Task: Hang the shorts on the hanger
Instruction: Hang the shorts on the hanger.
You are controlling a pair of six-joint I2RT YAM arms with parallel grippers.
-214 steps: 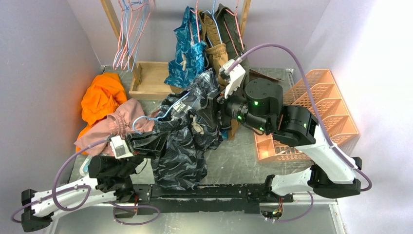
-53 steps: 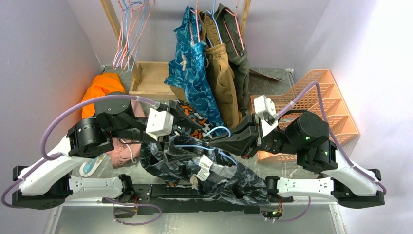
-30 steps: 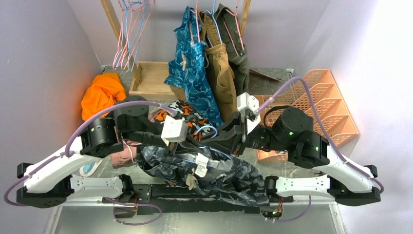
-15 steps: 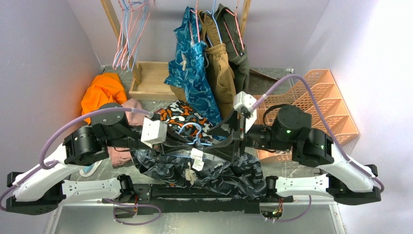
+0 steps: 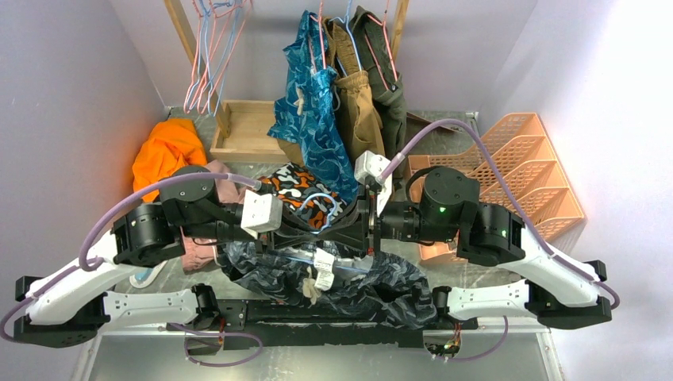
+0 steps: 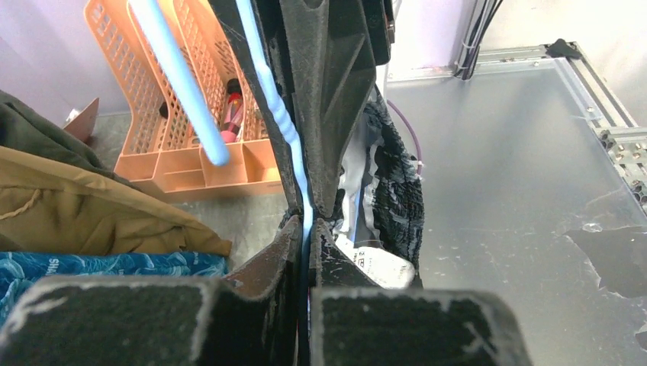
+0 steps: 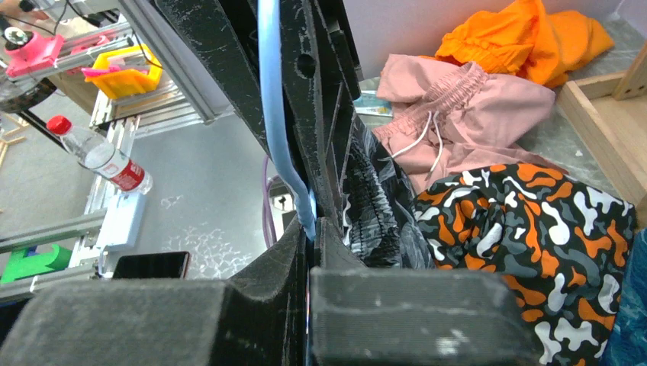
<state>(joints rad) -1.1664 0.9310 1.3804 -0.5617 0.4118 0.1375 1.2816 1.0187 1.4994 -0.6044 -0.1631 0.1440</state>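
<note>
The light-blue wire hanger (image 5: 316,198) is held above the near table edge, hook pointing away. The dark leaf-print shorts (image 5: 373,287) are draped along its lower bar, white label showing. My left gripper (image 5: 313,232) and right gripper (image 5: 349,232) meet tip to tip on the wire. In the left wrist view the left gripper (image 6: 307,230) is shut on the blue hanger (image 6: 263,72), with the shorts (image 6: 398,191) just beyond. In the right wrist view the right gripper (image 7: 311,226) is shut on the hanger (image 7: 273,91), next to the shorts (image 7: 378,206).
Black-orange-white shorts (image 5: 295,184) lie right behind the grippers; pink shorts (image 7: 458,114) and an orange garment (image 5: 167,151) lie at the left. Teal, tan and olive clothes (image 5: 317,87) hang on the rack. A wooden tray (image 5: 242,131) stands behind, an orange rack (image 5: 528,167) at the right.
My right gripper let go, slid left along the hanger and shut on the wire again, close to the left gripper. The left arm shifted slightly right, and the shorts swung with the hanger.
</note>
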